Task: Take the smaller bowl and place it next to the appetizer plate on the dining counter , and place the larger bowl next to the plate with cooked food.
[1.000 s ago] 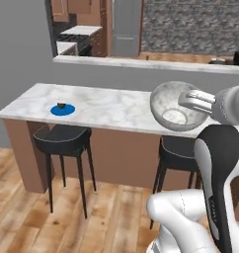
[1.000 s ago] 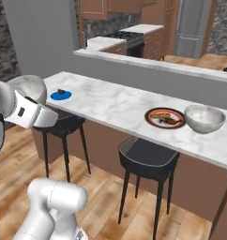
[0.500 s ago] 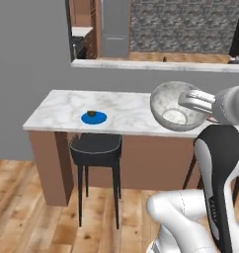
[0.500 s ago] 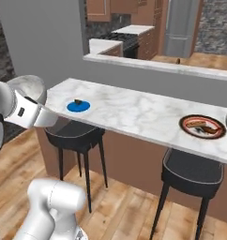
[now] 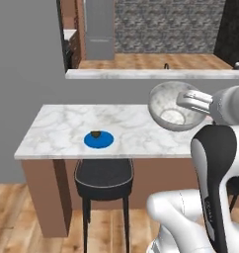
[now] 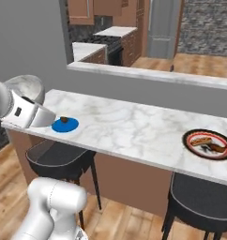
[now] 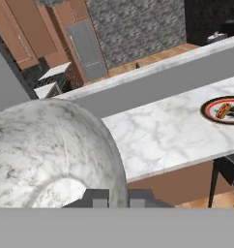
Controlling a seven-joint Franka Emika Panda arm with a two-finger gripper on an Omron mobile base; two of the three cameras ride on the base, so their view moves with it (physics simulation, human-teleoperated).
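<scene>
My gripper [image 5: 182, 102] is shut on the rim of the smaller bowl [image 5: 170, 106], a grey-white marbled bowl tipped on its side in the air in front of the dining counter [image 5: 57, 123]. The bowl [image 7: 46, 150] looms large at the lower left of the hand view, above the fingertips [image 7: 97, 197]. The appetizer plate [image 5: 99, 140], bright blue with a dark morsel, lies on the counter left of and below the bowl. From the right, the bowl [image 6: 26, 84] hangs just left of the blue plate [image 6: 65, 125]. The plate with cooked food [image 6: 208, 143] rests far right on the slab [image 6: 134, 126].
Dark stools [image 5: 104, 178] [image 6: 200, 199] stand under the counter's near edge. A raised marble ledge [image 5: 141, 74] runs behind the counter, with the kitchen beyond. A grey wall [image 5: 22, 59] closes the left side. My own white arm [image 5: 215, 168] rises at the right.
The base has driven along the counter, so the whole scene shifted; the blue plate is now nearer but still well beyond the held bowl. The grip on the bowl is unchanged.
</scene>
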